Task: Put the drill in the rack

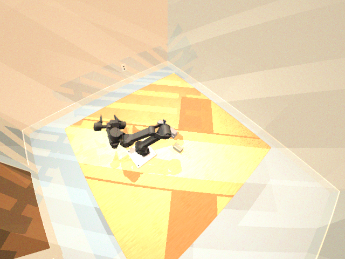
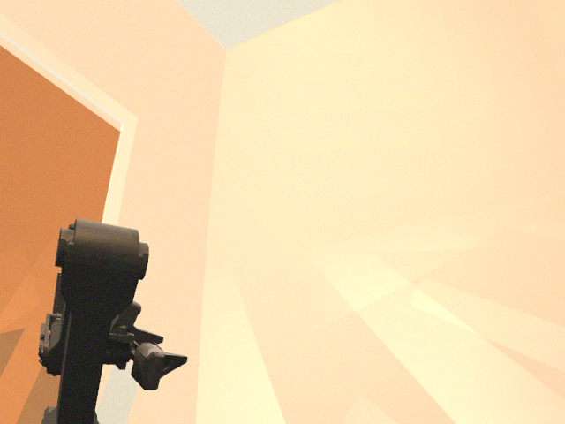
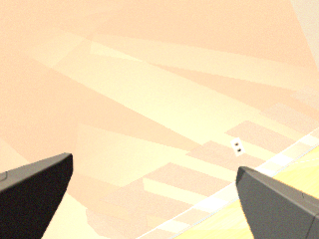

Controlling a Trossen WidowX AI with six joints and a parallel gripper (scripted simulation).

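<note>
My gripper (image 1: 108,118) (image 3: 156,169) is open and empty. It is held out to the left of the arm's base, well above the yellow table (image 1: 139,223), and faces the wall. In the wrist view only the two dark fingers, the wall and a strip of table edge show. Small pale blocks lie on the table right of the arm: one (image 1: 177,147) stands free, another (image 1: 174,133) is partly hidden behind the arm's elbow. They are too small to tell drill, key and rack apart. The gripper is far from them.
The arm's base stands on a white plate (image 1: 140,161) near the table's middle. A wall outlet (image 1: 124,67) (image 3: 238,145) sits on the far wall. The exterior view shows only part of the dark arm (image 2: 95,291) against walls.
</note>
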